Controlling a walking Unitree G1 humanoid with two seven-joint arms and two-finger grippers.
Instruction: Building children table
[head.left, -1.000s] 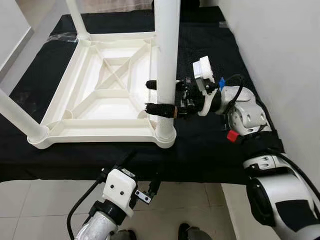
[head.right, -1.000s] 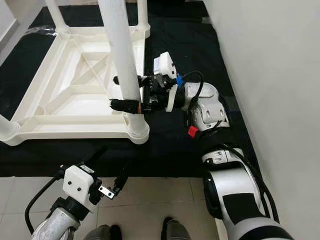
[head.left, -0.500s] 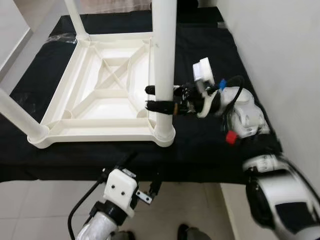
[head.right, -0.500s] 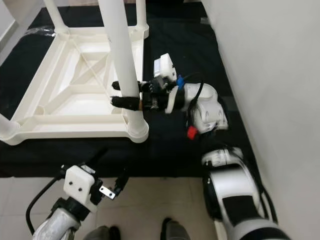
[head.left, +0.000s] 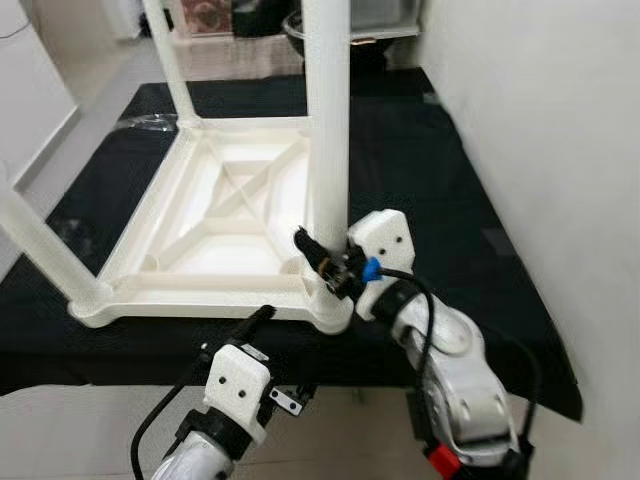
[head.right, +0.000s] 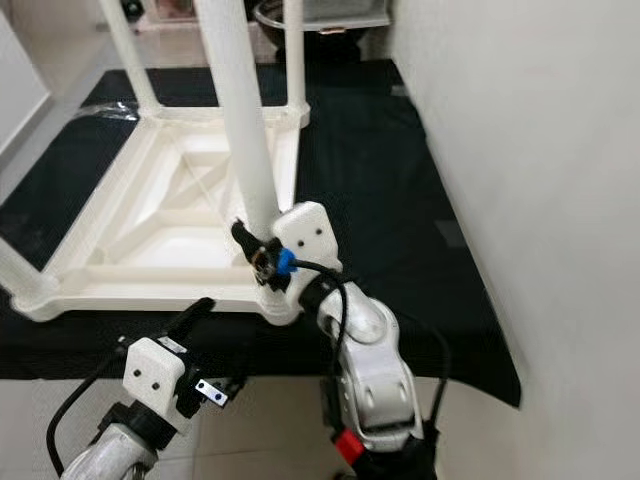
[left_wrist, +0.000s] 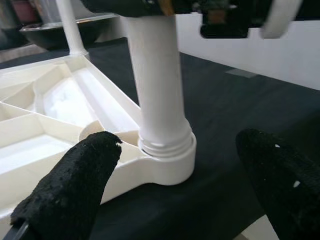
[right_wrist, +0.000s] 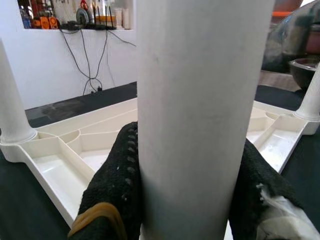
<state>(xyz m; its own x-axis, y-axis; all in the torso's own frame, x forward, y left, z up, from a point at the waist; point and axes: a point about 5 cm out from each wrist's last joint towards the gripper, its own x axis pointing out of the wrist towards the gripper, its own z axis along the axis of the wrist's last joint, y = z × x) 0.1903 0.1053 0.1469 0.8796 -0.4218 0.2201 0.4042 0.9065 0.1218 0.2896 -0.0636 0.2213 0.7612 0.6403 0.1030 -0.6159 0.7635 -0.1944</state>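
Children's table (head.left: 215, 225), upside down on a black cloth (head.left: 430, 170) over a low platform: white moulded plastic, smooth w/ slight gloss, square top w/ raised rim and X-shaped ribs inside. Round tube legs stand up from corner sockets. Near-right leg (head.left: 327, 120) is a plain matte cylinder seated in a ringed collar (left_wrist: 167, 145); its top is cut off by the frame edge. Near-left leg (head.left: 35, 245) leans out toward 9 o'clock, far-left leg (head.left: 170, 60) at approx 11 o'clock, both also cut off.

Right gripper (head.left: 322, 262) is clamped on the near-right leg just above the collar, coming in from approx 5 o'clock. Fingers (right_wrist: 117, 185) are black, coarse knit-like texture, one each side of the tube, pressed against it. Wrist housing white, blue fitting, black cable.

Left gripper (left_wrist: 175, 200) sits low at approx 7 o'clock off the platform edge, fingers spread wide apart, gripping nothing; fuzzy black pads (left_wrist: 75, 185) frame the collar, not touching.

Pale wall runs along 3 o'clock side. Far background dark, blurry; objects there hard to make out.
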